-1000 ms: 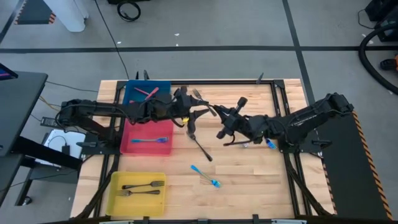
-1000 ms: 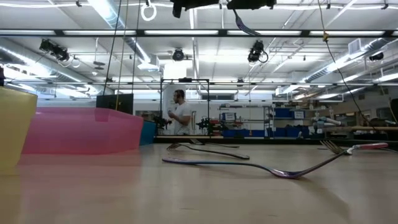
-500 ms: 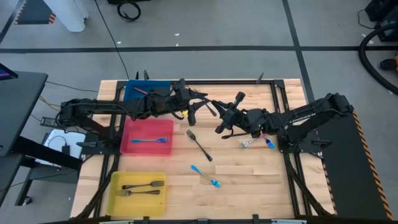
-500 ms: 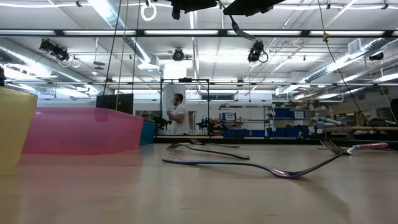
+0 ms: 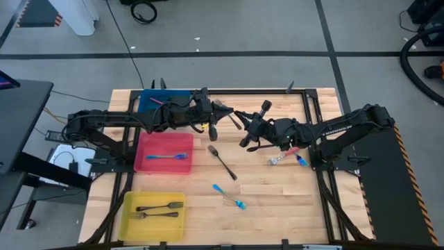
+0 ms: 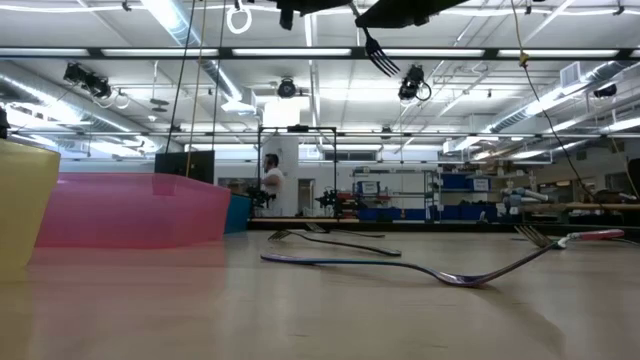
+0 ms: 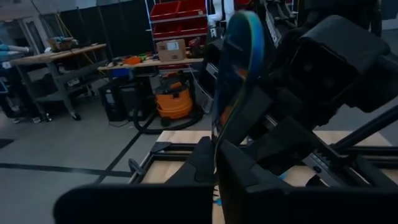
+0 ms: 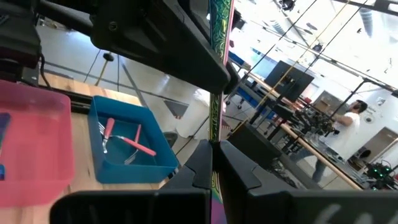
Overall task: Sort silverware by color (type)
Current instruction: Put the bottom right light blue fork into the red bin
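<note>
A workshop hall: ceiling strip lights [image 6: 190, 45], red parts bins [image 7: 177, 15], workbenches [image 7: 53, 62].

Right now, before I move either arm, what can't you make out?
Held fork: the low view's top edge cuts off its handle and both tools.
Grip of left tool and right tool: in the high view, lost among the dark arms.
Blue bin: in the high view, the left arm covers part; fork count unclear.

Readable text: none in any view.
Cardboard box [image 7: 171, 49] on the far workbench: a label shows, too small to read.
Bins, forks, arms: no legible marks, brands or numbers.
</note>
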You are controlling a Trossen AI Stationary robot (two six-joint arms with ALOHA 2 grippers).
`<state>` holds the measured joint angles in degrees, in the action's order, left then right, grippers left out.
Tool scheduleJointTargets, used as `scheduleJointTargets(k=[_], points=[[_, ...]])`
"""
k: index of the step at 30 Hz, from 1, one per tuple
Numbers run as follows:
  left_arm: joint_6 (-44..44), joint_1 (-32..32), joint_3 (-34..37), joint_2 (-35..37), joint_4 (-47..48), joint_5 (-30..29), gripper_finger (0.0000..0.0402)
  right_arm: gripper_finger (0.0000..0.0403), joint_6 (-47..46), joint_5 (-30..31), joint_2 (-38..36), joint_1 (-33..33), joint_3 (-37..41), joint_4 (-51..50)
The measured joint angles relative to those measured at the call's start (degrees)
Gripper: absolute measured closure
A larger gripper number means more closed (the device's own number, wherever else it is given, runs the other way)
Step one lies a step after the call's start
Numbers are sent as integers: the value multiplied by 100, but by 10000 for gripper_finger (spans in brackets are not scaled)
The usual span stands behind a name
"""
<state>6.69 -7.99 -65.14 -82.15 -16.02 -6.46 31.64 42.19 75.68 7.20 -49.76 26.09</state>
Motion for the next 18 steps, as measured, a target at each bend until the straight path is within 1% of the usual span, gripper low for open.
scheduleJointTargets(k=[6,9,13,18], points=[[150,0,0,0,54,11,399,379,-100,-12,2,1,0,-19],[291,2,-1,3,167,15,400,366,-104,-18,8,1,2,-40],[498,-13,1,19,569,-86,400,345,-188,-62,7,16,0,-21],[557,-59,-2,72,546,-68,401,321,-208,-82,7,22,0,-76]])
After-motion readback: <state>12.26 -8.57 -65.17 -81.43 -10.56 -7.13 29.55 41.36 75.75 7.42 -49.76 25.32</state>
